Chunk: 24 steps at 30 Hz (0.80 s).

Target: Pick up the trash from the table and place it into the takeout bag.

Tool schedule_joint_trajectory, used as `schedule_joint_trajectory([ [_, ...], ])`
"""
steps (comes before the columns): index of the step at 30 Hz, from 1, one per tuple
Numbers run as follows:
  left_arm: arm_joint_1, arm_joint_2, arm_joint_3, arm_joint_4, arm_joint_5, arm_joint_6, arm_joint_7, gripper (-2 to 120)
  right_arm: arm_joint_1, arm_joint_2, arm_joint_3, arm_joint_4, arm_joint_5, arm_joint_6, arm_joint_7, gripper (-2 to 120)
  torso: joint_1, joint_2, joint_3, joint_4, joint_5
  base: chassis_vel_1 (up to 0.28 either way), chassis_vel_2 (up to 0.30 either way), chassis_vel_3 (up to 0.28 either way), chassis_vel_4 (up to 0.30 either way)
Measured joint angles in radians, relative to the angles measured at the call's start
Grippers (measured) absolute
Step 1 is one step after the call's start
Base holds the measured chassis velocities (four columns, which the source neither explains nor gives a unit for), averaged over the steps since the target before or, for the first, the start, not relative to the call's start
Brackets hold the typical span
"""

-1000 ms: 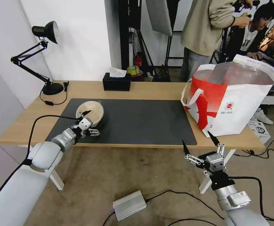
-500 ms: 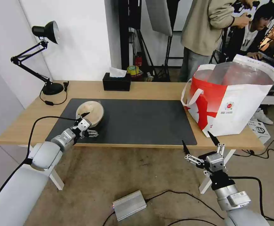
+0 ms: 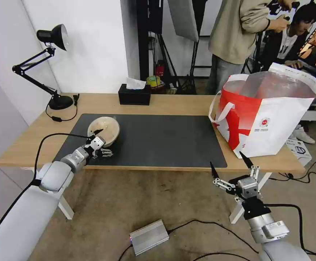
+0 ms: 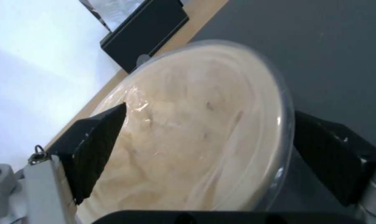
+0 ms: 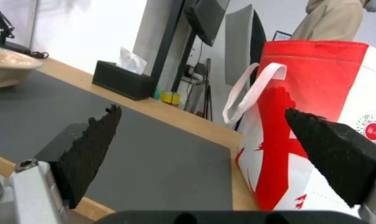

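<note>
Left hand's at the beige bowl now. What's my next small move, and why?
Probably close the left hand. Its fingers sit open astride the bowl's near rim, one over the inside and one outside, with the bowl on the mat. The right hand waits open near the table's front edge.

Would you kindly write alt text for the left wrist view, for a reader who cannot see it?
A round beige bowl with a clear lid sits by the left gripper's two black fingers, which stand open, one over the bowl and one outside it. The bowl rests on a dark grey mat, with a black tissue box beyond.
</note>
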State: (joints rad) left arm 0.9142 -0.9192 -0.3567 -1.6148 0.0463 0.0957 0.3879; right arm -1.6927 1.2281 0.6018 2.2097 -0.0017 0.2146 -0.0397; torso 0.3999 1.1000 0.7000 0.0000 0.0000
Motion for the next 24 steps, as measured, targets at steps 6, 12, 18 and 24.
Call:
schedule_joint_trajectory([
  [6, 0.001, 0.002, -0.004, 0.008, 0.002, -0.007, -0.002, 100, 0.000, 0.000, 0.000, 0.000, 0.000, 0.000, 0.000, 100, 0.000, 0.000, 0.000, 0.0000, 0.0000, 0.000, 0.000, 0.000, 0.000],
  [12, -0.005, -0.003, 0.000, 0.010, 0.003, -0.007, -0.002, 99, 0.000, 0.000, 0.000, 0.000, 0.000, 0.000, 0.000, 100, 0.000, 0.000, 0.000, 0.0000, 0.0000, 0.000, 0.000, 0.000, 0.000],
  [18, -0.011, -0.006, 0.004, 0.011, 0.008, -0.008, -0.006, 82, 0.000, 0.000, 0.000, 0.000, 0.000, 0.000, 0.000, 100, 0.000, 0.000, 0.000, 0.0000, 0.0000, 0.000, 0.000, 0.000, 0.000],
  [24, -0.009, -0.005, 0.004, 0.009, 0.008, -0.010, -0.006, 61, 0.000, 0.000, 0.000, 0.000, 0.000, 0.000, 0.000, 100, 0.000, 0.000, 0.000, -0.0001, 0.0000, 0.000, 0.000, 0.000, 0.000],
])
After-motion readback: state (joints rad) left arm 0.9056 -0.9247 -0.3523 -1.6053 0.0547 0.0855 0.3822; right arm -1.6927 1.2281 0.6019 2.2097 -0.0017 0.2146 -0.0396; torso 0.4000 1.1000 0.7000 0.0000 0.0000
